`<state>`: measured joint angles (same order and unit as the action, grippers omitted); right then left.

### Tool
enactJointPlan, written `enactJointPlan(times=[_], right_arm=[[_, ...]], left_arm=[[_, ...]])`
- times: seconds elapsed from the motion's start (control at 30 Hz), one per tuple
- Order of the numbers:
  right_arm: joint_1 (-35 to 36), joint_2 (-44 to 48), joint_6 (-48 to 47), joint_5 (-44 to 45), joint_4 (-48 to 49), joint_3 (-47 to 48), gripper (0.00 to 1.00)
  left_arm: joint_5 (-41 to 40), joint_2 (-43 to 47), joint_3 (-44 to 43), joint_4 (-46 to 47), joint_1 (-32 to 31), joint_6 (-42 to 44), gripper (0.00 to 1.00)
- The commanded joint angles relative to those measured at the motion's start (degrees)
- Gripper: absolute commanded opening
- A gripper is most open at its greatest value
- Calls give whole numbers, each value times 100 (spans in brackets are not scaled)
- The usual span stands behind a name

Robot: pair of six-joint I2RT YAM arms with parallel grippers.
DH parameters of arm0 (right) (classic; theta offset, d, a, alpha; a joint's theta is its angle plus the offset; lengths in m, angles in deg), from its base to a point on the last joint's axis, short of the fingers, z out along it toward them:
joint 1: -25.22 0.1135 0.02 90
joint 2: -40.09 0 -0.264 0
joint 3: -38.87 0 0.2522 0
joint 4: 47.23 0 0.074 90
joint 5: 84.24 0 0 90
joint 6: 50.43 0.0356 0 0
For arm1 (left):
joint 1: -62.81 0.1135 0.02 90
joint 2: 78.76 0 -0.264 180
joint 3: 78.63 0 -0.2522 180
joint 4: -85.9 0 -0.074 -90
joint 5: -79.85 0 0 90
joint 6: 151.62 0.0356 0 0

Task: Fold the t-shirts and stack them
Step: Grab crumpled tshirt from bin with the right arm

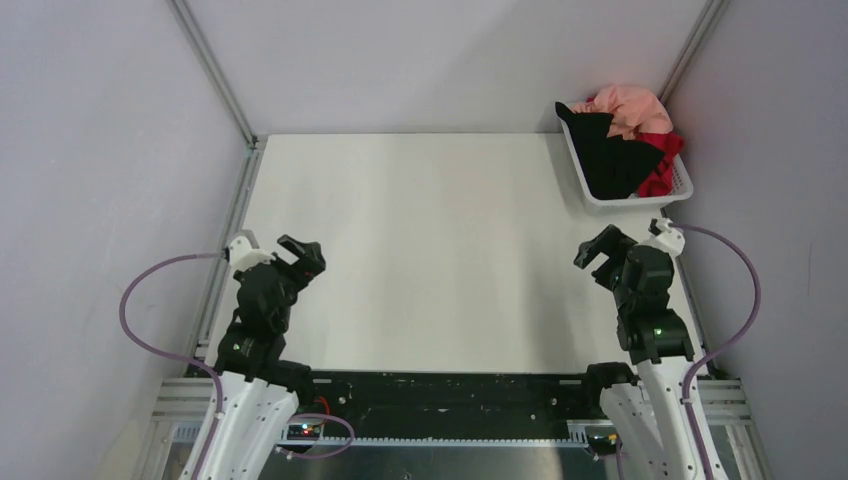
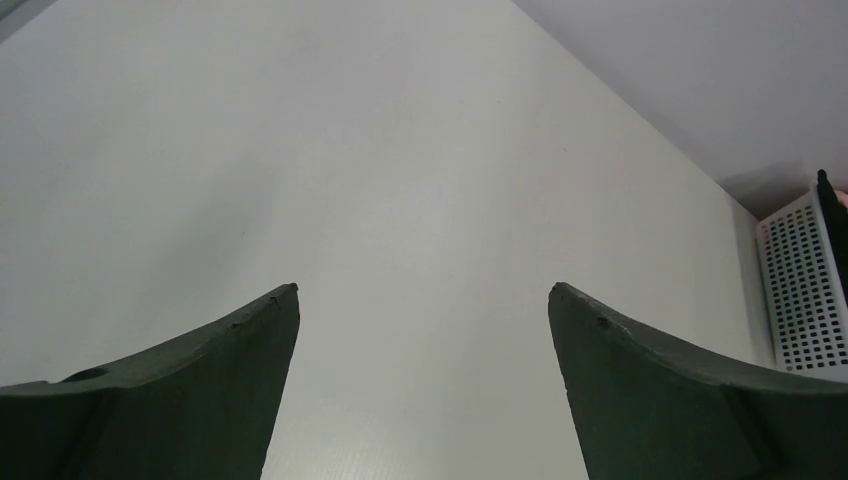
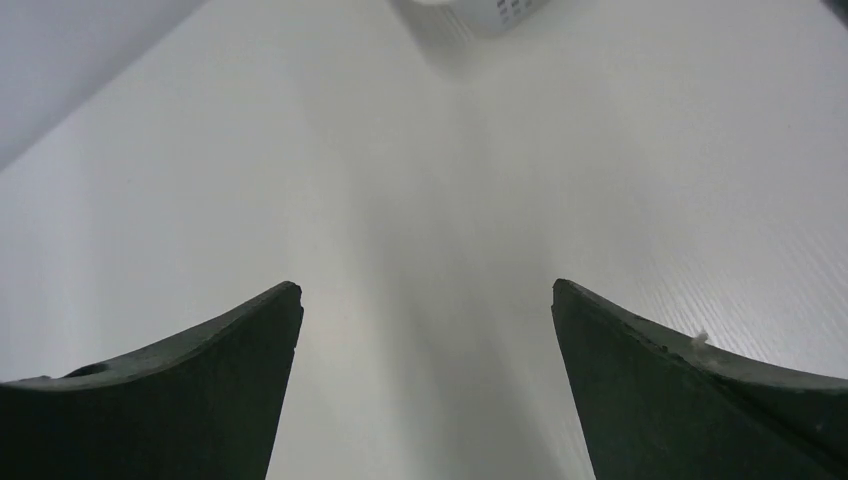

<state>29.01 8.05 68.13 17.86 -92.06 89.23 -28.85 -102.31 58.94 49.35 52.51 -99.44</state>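
Observation:
Three t-shirts lie bunched in a white mesh basket (image 1: 596,198) at the table's far right corner. The black shirt (image 1: 607,155) is on top at the front, the salmon-pink shirt (image 1: 631,109) is at the back, and the bright red shirt (image 1: 661,167) shows at the right side. My left gripper (image 1: 302,255) is open and empty over the near left of the table. My right gripper (image 1: 598,254) is open and empty, just in front of the basket. In the wrist views both grippers (image 2: 423,292) (image 3: 427,288) show only bare table between their fingers.
The white table (image 1: 430,250) is walled by grey panels on the left, back and right. The basket's mesh side shows at the right edge of the left wrist view (image 2: 800,290) and its corner shows at the top of the right wrist view (image 3: 490,12).

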Motion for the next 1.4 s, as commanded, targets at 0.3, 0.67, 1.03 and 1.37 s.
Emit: enactJointPlan(times=[0.3, 0.67, 1.03, 1.37], right_arm=[[-547, -1827, -951, 20, 2441, 945, 100], [-1800, -5606, -637, -801, 2821, 3697, 100], [-1939, -9079, -216, -621, 2642, 7592, 95], [-1859, -11173, 146, -489, 2939, 9709, 90]], left_arm=[[-104, -402, -348, 308, 35, 329, 98], [603, -843, -172, 1554, 40, 824, 98], [1108, -1319, -43, 2241, 31, 1087, 98], [1023, -1921, -183, 2398, 37, 1042, 98]])
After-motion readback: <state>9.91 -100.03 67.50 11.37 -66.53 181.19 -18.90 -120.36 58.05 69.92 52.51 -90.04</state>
